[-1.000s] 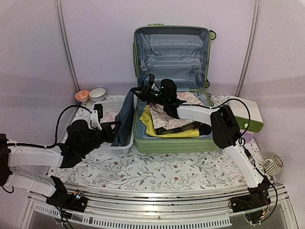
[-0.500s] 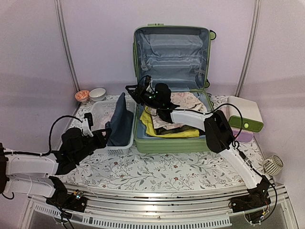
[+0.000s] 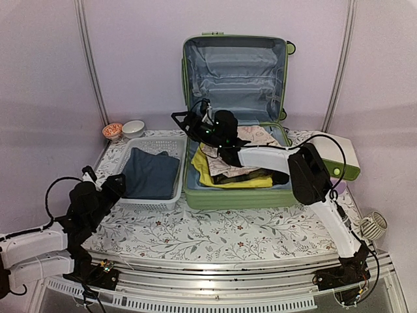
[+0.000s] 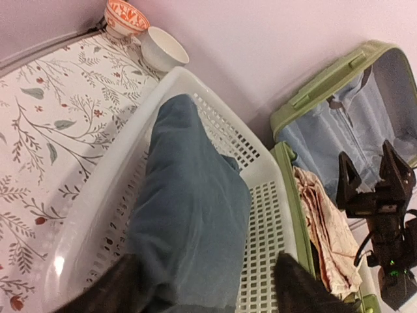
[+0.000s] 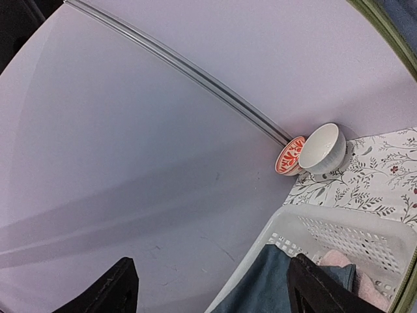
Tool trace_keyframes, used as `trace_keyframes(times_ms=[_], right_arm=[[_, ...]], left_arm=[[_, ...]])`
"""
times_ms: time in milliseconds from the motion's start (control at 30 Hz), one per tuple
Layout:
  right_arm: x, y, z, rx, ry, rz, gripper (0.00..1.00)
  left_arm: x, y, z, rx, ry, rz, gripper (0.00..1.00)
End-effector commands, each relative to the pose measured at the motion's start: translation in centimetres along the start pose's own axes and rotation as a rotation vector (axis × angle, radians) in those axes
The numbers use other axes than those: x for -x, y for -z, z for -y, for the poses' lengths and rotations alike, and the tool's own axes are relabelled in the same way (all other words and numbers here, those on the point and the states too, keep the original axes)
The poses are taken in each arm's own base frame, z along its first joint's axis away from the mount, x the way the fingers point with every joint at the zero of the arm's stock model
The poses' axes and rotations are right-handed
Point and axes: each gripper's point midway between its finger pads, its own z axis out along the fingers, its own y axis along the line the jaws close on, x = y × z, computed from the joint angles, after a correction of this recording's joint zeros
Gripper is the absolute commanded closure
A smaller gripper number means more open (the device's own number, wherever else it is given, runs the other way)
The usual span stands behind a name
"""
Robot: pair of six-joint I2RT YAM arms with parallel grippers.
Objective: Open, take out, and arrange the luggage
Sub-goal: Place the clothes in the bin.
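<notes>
The luggage lies open at the back of the tabletop, its grey-blue lined lid upright against the wall; the right pincer hangs over its left rim, spread and empty; the left pincer, also spread and empty, sits near the white basket's front left corner; a folded blue cloth lies in that basket; a yellow garment and a floral cloth fill the luggage's lower half.
</notes>
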Motion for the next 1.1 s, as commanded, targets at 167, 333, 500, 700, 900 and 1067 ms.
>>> trace_keyframes(times_ms=[167, 333, 500, 700, 900, 1067], right_arm=[[5.7, 4.8, -9.6, 0.059, 0.138, 0.015, 0.18], [6.9, 9.1, -11.0, 0.026, 0.187, -0.025, 0.18], [7.0, 14.8, -11.5, -0.077, 0.304, -0.108, 0.17], [7.0, 22.7, -10.1, -0.326, 0.464, -0.128, 0.12], [6.6, 27.5, -6.7, -0.562, 0.457, -0.193, 0.03], [7.5, 29.9, -4.3, -0.756, 0.460, -0.188, 0.01]], left_arm=[[4.6, 1.7, -1.8, 0.406, -0.190, -0.009, 0.02], [6.5, 0.3, 2.4, 0.396, -0.434, -0.097, 0.03], [5.1, -1.0, 7.7, 0.143, -0.546, -0.204, 0.18], [4.6, -1.5, 7.4, 0.155, -0.525, -0.239, 0.31], [1.9, -3.9, 7.7, 0.135, -0.633, -0.378, 0.23], [0.2, -6.3, 7.1, 0.178, -0.629, -0.476, 0.02]])
